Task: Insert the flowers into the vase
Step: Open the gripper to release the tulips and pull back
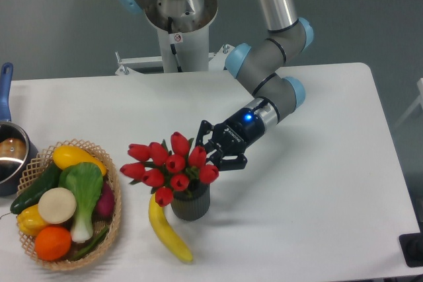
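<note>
The fingers (210, 142) are spread wide and hold nothing; they sit just beside the upper right of the flowers (168, 166), one finger above and one below, near the blooms, though whether a tip touches a bud cannot be told. The blue light on the wrist glows behind them, and the arm reaches back up and to the right of the vase (190, 201).

The flowers stand in the vase, stems down inside the rim and red buds fanned out above it, leaning to the left so that the bunch overhangs that side. The vase stands upright on the counter (317, 183). A banana (165, 229) lies just beside the vase on its lower left, close enough that it may be touching the base. Well to the left of the vase sits a basket (114, 219) of vegetables and fruit, and beyond that, at the counter's left edge, a pot (10, 156) with a blue handle.

The task looks all but done, so the risk lies in leaving. If a finger catches a bud or leaf as it draws away, it could drag the bunch out or tip the vase. The bunch is wider than the vase and leans left, so even a small nudge might topple it toward the banana.
</note>
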